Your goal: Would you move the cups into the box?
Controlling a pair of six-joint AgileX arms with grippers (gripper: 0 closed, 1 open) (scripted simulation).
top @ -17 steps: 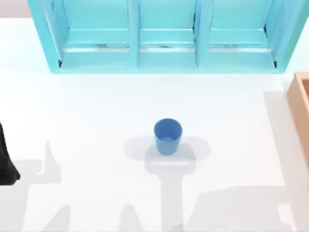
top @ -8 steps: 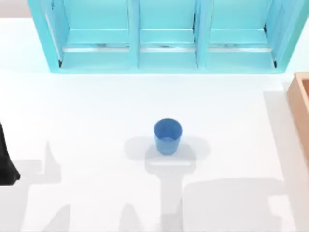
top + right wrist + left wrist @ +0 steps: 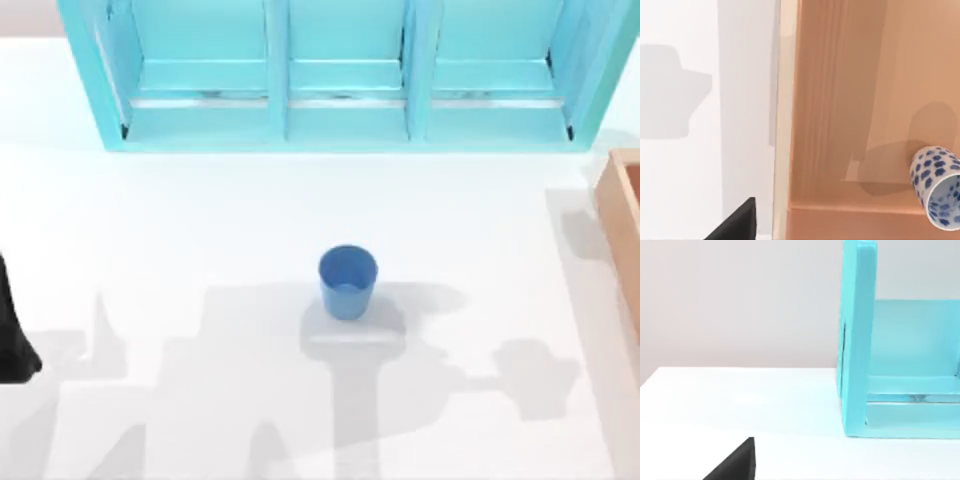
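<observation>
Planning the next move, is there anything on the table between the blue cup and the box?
Nothing visible. The blue cup stands upright mid-table, and the table is bare from there to the box at the right edge.

White table [image 3: 200, 220] bears blue cup [image 3: 347, 282], box [image 3: 622, 215], turquoise shelf [image 3: 340, 75].

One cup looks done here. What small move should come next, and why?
Probably bring an arm over the blue cup for a grasp from above. It stands upright, alone on the white table, outside the box, while the patterned cup already sits on the box floor. The left arm is at the table's left edge.
</observation>
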